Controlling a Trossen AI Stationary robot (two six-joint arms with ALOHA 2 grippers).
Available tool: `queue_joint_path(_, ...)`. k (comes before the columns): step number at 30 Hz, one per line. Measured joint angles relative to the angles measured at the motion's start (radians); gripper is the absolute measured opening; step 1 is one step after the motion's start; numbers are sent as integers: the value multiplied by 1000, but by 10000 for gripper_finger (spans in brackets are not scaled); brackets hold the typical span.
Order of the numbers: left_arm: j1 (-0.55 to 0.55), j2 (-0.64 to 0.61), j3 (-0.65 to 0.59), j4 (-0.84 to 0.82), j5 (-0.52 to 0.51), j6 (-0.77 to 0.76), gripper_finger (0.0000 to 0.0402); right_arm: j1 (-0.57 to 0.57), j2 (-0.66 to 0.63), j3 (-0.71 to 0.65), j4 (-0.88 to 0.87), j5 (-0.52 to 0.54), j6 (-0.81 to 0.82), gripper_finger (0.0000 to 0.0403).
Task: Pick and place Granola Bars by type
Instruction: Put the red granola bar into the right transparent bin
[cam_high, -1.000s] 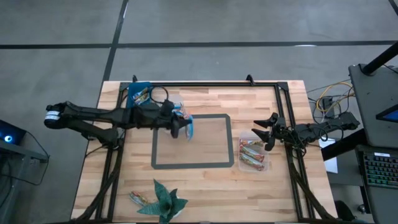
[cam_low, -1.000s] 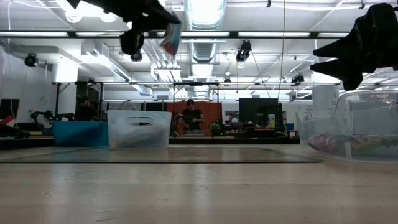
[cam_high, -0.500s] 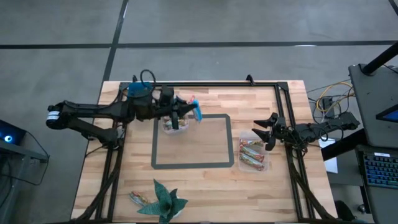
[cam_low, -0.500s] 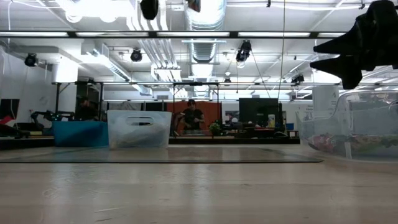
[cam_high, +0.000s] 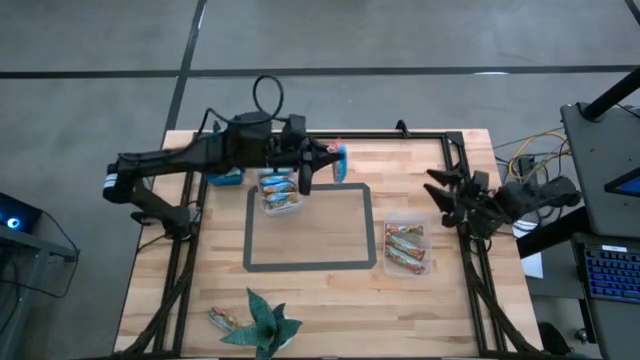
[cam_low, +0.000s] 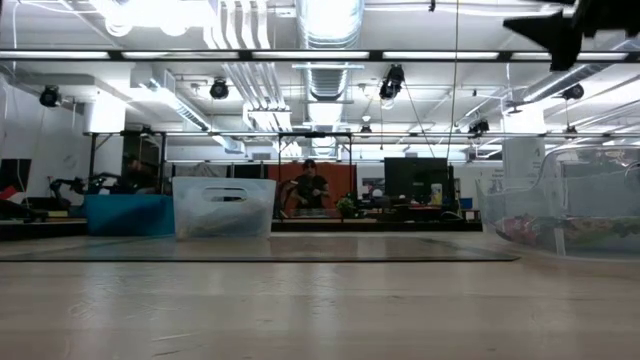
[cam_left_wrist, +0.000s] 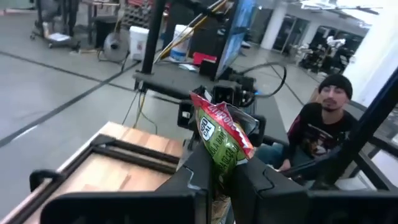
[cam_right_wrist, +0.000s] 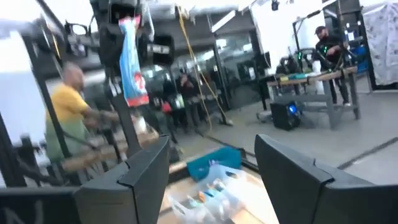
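Aloft over the bench's far edge, the left hand (cam_high: 322, 166) is clamped on one granola bar (cam_left_wrist: 222, 140).
Seen from the left wrist, that bar stands upright between the fingers (cam_left_wrist: 261, 180), its wrapper green and red; from above it shows blue at the hand's tip. Just beside it, a clear tub (cam_high: 280, 194) on the bench (cam_high: 330, 290) holds more bars. The right hand (cam_high: 447, 192) hangs with its fingers apart and nothing between them, near the bench's right edge, by a second tub (cam_high: 405, 246) of red and green bars. One loose bar (cam_high: 224, 318) lies beside a green leafy plant (cam_high: 264, 322) at the near edge.
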Motion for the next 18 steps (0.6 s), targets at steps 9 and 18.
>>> queue_joint_path(9, -1, 61, 148, -16, 8, 44, 12, 0, 352, 508, -358, 25, -36, 224)
queue_joint_path(18, -2, 50, 162, -14, 8, 65, 12, -35, 642, 867, -520, 24, -16, 224)
